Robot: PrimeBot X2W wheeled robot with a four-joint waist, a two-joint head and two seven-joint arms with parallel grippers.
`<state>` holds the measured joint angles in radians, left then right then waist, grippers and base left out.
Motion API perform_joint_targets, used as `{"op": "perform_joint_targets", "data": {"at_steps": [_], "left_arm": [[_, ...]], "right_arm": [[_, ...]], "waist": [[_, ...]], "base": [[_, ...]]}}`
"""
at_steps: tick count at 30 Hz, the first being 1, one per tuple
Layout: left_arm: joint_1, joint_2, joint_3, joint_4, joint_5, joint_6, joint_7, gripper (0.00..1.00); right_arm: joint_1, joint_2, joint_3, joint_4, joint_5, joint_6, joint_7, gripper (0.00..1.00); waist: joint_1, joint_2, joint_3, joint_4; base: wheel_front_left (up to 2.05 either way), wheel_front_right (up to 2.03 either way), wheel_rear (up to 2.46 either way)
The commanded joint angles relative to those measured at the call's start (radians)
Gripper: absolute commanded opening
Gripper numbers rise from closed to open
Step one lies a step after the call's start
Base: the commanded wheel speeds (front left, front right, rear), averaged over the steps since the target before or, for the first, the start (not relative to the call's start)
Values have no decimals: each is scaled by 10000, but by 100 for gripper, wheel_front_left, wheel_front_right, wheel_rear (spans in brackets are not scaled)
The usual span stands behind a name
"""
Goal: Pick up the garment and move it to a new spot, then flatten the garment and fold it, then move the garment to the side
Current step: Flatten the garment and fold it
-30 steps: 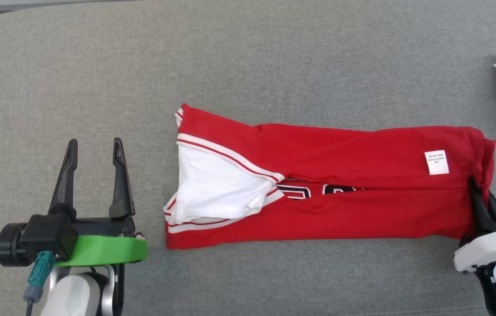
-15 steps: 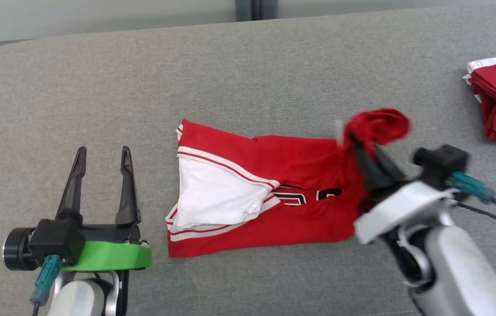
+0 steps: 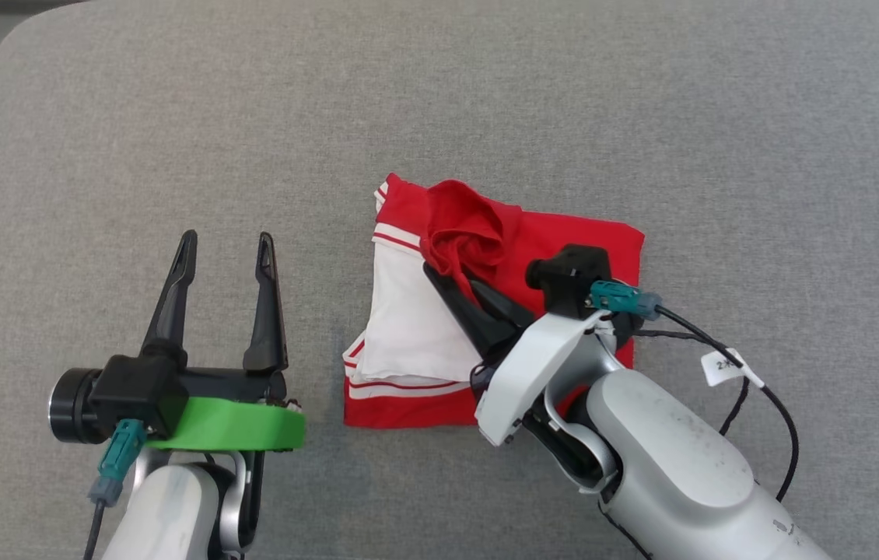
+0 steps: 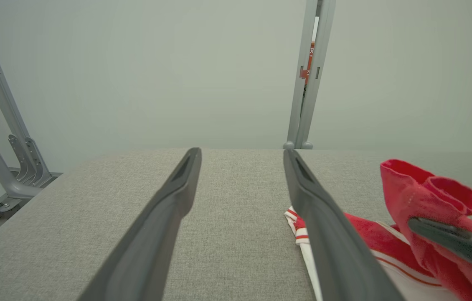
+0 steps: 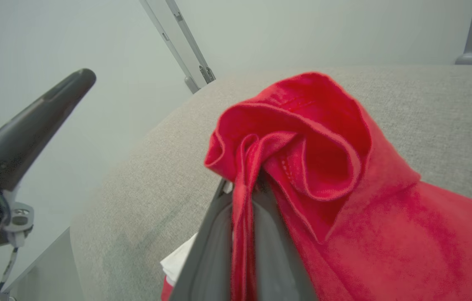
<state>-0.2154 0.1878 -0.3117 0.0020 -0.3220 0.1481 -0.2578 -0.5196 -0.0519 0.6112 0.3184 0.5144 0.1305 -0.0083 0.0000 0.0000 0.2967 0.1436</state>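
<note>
I have the right gripper [image 3: 447, 278] pinched tight on a raised red edge of the garment [image 3: 541, 233], which lies at frame centre on the grey pad [image 3: 642, 117], with the left gripper [image 3: 227, 237] spread wide and empty at lower left.

A grey fabric-covered surface [image 3: 486, 93] bears one thing; a red-and-white garment [image 3: 408, 334] lies folded near its middle.

Garment [image 3: 579, 237]: soft matt red cloth; white panel [image 3: 408, 327] same cloth. Table cover [image 3: 486, 93]: grey woven fabric, coarse matt weave. Left gripper [image 3: 226, 236]: matt black plastic. Green collar [image 3: 237, 424]: smooth plastic. Right forearm [image 3: 673, 467]: glossy pale shell. Frame posts [image 4: 312, 75]: smooth grey metal.
</note>
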Motion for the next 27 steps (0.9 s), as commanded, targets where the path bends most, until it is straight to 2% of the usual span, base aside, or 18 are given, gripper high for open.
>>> {"op": "perform_joint_targets", "data": {"at_steps": [1,2,3,4,12,16,19,22,27], "left_arm": [[-195,-51,33,47,2,-62,-62,100],[-218,-60,56,99,14,-65,-71,100],[-217,-69,72,132,31,-77,-76,100],[-228,-90,90,161,53,-89,-82,100],[-210,-139,286,200,176,-151,-77,100],[-28,-85,417,181,265,-120,-78,100],[142,-4,514,189,287,-83,-78,100],[298,95,607,224,325,-60,-79,100],[553,261,694,314,349,43,-61,100]], "right_arm": [[-215,8,255,127,298,1,-218,0],[-346,0,480,318,406,-1,-330,9],[-428,-11,602,474,470,-1,-440,46],[-546,-10,745,608,596,1,-584,100],[-1240,-73,1661,765,361,-1,-1812,100],[-1180,-524,1235,0,118,-1,-2326,100],[-683,-963,44,-685,-282,-1,-2488,100],[75,-1338,-1594,-1440,-790,-1,-2536,100],[1803,-1571,-4078,-2512,-1536,-1,-2435,100]], "waist": [[0,0,388,357],[0,0,416,367],[0,0,436,371],[0,0,467,364],[0,0,458,66],[0,0,314,-184],[0,0,178,-398],[0,0,29,-642],[0,0,-203,-1011]], "base": [[0,0,0],[0,0,0],[0,0,0],[0,0,0],[0,0,0],[0,0,0],[0,0,0],[0,0,0],[0,0,0]]}}
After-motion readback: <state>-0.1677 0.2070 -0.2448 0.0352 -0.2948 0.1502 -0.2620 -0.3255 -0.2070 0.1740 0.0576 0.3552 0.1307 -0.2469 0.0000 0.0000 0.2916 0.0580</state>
